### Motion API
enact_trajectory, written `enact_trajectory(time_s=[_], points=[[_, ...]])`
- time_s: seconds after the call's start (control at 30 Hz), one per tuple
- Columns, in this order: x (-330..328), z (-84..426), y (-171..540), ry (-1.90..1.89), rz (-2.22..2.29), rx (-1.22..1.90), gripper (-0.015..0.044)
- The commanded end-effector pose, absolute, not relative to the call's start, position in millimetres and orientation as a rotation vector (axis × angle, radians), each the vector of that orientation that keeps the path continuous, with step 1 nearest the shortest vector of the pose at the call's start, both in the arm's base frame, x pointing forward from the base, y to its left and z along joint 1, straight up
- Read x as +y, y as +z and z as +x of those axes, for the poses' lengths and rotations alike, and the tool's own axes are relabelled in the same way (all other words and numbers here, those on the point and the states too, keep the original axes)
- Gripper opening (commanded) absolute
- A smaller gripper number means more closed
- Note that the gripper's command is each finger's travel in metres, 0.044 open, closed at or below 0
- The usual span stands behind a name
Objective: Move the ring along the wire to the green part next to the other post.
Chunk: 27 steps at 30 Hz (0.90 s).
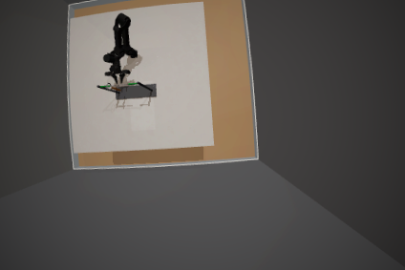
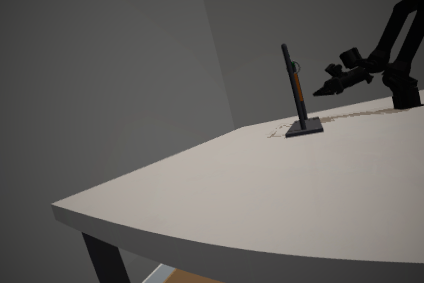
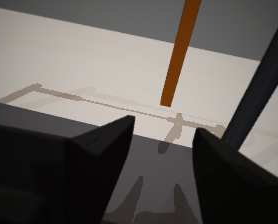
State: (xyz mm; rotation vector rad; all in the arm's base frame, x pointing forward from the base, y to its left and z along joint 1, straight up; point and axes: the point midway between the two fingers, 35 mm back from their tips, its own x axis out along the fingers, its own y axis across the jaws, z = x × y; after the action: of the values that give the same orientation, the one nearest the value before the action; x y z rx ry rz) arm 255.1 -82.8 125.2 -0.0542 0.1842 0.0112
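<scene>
The orange handle [image 1: 116,90] [image 2: 299,87] [image 3: 179,55] hangs down from the ring [image 1: 109,84] [image 2: 297,67], which is on the left green part [image 1: 102,86] in the top view, near the left post [image 1: 109,90]. The other green part [image 1: 133,83] is beside the right post [image 1: 146,87]. My gripper [image 1: 120,81] [image 2: 316,94] [image 3: 164,129] is partly open and empty. It points at the stand from the arm's side. In the wrist view the handle's lower end shows beyond and above the gap between the fingertips, apart from them. The thin grey wire is too small to make out.
The posts stand on a dark grey base [image 1: 138,92] [image 2: 312,126]. In the wrist view one dark post [image 3: 257,75] rises close on the right, beyond the right finger. Shadows of the stand and fingers fall on the base and the white table [image 1: 181,110] [image 2: 210,185].
</scene>
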Motion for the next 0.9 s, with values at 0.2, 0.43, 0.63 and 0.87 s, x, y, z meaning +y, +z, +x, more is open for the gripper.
enact_trajectory(time_s=[0.2,0.43,0.63,0.87], points=[[-82,263,135,-0.012,-0.008,0.161,0.0160],[-84,272,135,-0.012,-0.009,0.161,0.0160],[-85,280,136,-0.012,-0.009,0.161,0.0160],[-86,290,135,-0.012,-0.009,0.160,0.0160]])
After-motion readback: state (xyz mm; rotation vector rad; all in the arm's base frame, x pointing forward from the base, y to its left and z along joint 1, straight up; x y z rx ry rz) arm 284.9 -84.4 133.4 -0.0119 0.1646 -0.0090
